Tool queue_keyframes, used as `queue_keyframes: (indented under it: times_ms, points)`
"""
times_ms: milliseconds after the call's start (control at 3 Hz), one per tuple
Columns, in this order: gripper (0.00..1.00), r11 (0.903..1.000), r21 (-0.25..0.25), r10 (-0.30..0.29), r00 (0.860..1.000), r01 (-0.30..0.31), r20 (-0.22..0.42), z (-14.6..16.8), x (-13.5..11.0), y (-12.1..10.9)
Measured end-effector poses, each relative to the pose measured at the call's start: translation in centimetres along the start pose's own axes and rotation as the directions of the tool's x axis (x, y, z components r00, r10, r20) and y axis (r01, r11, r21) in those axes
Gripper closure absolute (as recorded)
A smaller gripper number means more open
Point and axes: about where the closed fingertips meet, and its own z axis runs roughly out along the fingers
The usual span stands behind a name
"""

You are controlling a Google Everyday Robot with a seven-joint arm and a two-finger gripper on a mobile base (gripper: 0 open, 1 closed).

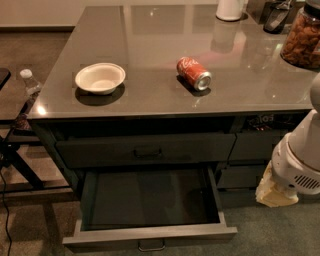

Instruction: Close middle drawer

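Observation:
The middle drawer (pixel 150 200) is pulled far out below the counter. It is wide, shallow, dark grey and empty inside. Its low front panel (pixel 100 239) faces me at the bottom edge, with a small metal loop handle (pixel 151 245) at centre. My gripper (pixel 274 194) hangs at the right on the white arm (pixel 300 155), at about counter-top height. It is to the right of the drawer's right side and apart from it, in front of the narrower drawers.
Above the open drawer is a closed taller-fronted drawer (pixel 145 150) with a dark handle. On the counter (pixel 150 30) are a white bowl (pixel 100 77), a red can (pixel 193 73) on its side, a snack jar (pixel 302 37) and a white container (pixel 230 9). A water bottle (pixel 29 82) stands at left.

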Motion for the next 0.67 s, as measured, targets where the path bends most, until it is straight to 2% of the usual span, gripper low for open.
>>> queue_keyframes:
  times_ms: [333,667]
  points:
    - [1.00,0.9988,-0.046,0.017,1.000,-0.017,-0.001,3.5,0.2,1.2]
    - [1.00,0.9871,-0.146,0.066,0.998,-0.066,-0.006,11.4,0.6,3.2]
